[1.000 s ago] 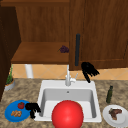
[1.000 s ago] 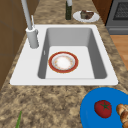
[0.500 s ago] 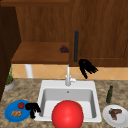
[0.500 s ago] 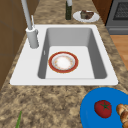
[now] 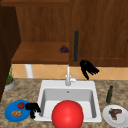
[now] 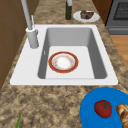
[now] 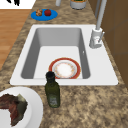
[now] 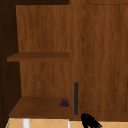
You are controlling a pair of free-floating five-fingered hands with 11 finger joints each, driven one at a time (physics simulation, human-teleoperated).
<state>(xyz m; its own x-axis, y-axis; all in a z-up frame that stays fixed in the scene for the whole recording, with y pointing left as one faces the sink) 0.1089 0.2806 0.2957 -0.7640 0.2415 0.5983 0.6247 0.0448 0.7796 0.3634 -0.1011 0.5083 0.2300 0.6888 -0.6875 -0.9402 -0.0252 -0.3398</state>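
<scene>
Granite counter (image 6: 50, 105), white sink (image 6: 30, 72) | we see our right hand (image 5: 88, 68) hovering, fingers relaxed, under the cabinet handle (image 5: 76, 46); left hand (image 5: 32, 108) curled, empty, beside the blue plate (image 5: 10, 116)

Two separate black hands are seen, the left hand (image 5: 32, 108) and the right hand (image 5: 87, 68), each shaped like a human hand with slender fingers and a thumb. No arm, wrist cuff or body is attached to either. Their surface is rendered as plain matte black, without markings, cables or screws.
</scene>
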